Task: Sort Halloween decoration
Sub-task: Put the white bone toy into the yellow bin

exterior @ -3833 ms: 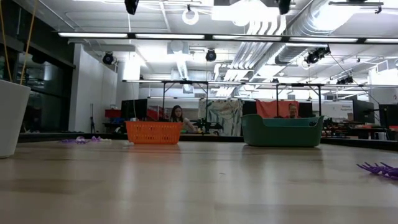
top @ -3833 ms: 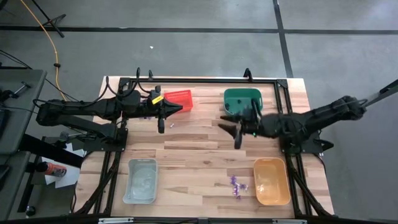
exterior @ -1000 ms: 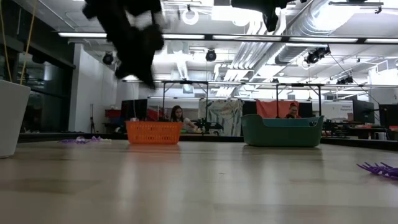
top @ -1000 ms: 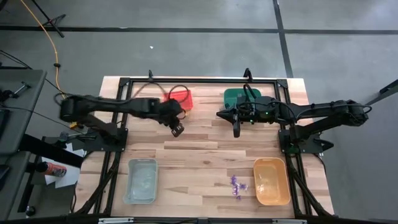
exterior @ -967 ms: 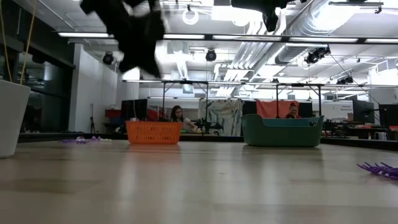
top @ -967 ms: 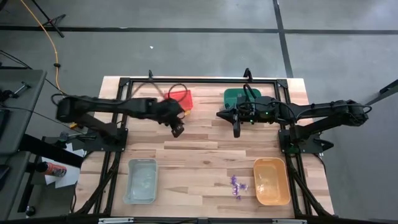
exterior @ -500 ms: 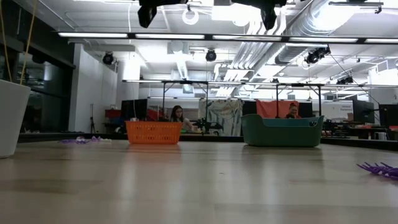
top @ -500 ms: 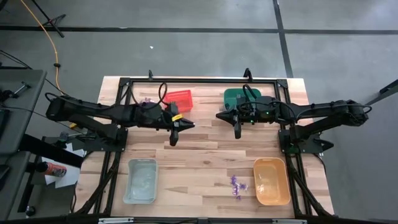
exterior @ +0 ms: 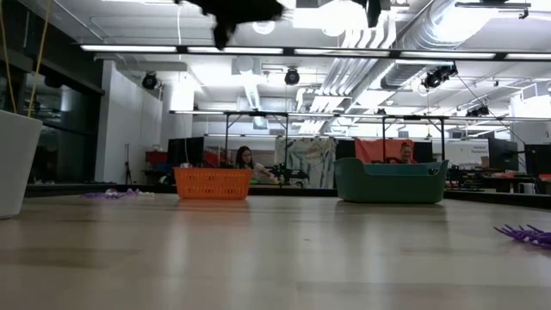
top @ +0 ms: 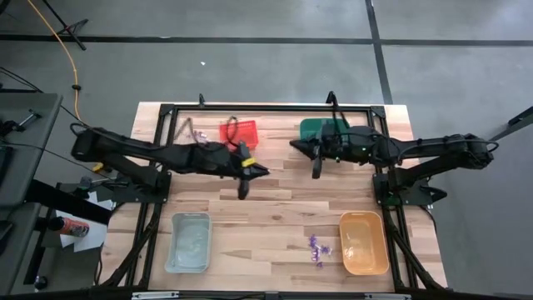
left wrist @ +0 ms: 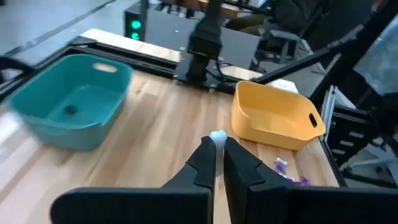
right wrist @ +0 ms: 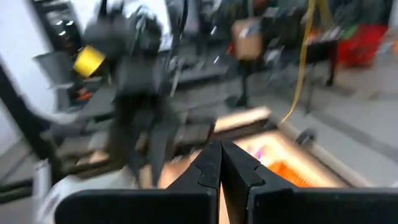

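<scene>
Several tiny purple Halloween decorations [top: 316,247] lie on the table beside the orange bin [top: 364,242]; the left wrist view shows them too [left wrist: 283,165]. More purple bits [exterior: 112,194] lie left of the red bin [top: 240,132]. A small dark one [left wrist: 71,110] sits in the green bin [left wrist: 68,118]. My left gripper [top: 242,192] hovers shut over the table's middle, high above the wood [left wrist: 216,154]. A pale speck [left wrist: 217,135] shows at its fingertips; what it is cannot be told. My right gripper [top: 315,173] hangs shut just in front of the green bin [top: 325,129].
A clear bin [top: 189,242] stands at the near left. A black frame rail [top: 266,107] runs along the far edge. Bare wood [top: 266,208] lies between the four bins. People sit in the room beyond the table [exterior: 245,159].
My left gripper has swung from beside the red bin toward the table's middle and right, has come down, and has tipped from pointing down to almost level. It stays shut. My right gripper has moved a little toward the far edge.
</scene>
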### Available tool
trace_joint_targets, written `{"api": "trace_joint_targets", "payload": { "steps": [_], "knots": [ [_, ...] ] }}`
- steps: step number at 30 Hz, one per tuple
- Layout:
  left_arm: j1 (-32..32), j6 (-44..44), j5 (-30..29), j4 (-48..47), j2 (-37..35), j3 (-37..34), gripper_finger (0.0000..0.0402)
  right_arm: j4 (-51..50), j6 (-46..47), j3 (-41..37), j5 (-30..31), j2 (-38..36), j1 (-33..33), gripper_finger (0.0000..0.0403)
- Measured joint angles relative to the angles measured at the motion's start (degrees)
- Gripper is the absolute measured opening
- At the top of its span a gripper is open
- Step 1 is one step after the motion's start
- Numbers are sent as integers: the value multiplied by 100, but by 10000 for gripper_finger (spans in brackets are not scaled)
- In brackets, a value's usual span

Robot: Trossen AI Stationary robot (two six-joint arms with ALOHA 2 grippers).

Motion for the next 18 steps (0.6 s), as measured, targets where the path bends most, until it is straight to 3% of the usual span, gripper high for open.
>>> {"api": "trace_joint_targets", "payload": {
  "steps": [7, 12, 18],
  "knots": [
    [-169, 456, 474, 540, 1964, 1000, 1, 805, -812, 4, 1071, -399, -72, 0],
    [-298, 1015, 567, 826, 3287, 2098, 0, 832, -855, 4, 1105, -679, -295, 0],
    [-359, 1061, 1069, 1439, 4634, 3477, 0, 654, -838, 2, 1091, -756, -385, 0]
  ]
}}
